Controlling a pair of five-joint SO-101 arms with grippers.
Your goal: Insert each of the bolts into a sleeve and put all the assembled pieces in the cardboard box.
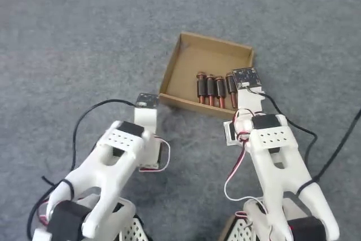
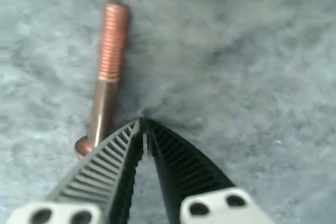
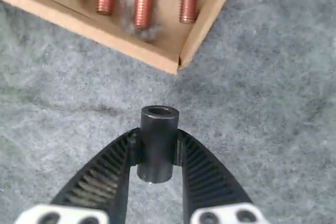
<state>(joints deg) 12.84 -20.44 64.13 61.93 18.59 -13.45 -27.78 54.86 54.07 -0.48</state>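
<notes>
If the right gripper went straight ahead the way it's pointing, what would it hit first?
Probably the grey mat, close below it; the right gripper, holding the sleeve, points nearly straight down at it.

High cam: hanging up over the arm bases, looking down + forward across the grey mat (image 1: 67,55), far enough for catching both arms + the whole cardboard box (image 1: 172,69). Left wrist cam: riding on the wrist, looking along the left gripper (image 2: 144,124) at the mat, very near, w/ a loose bolt (image 2: 107,66) just beside. Right wrist cam: looking along the right gripper (image 3: 157,141) + the sleeve (image 3: 159,124) held in it, near the mat too, reaching the box corner. Sharing w/ high cam: that corner + the bolts in the box (image 1: 211,90).
</notes>
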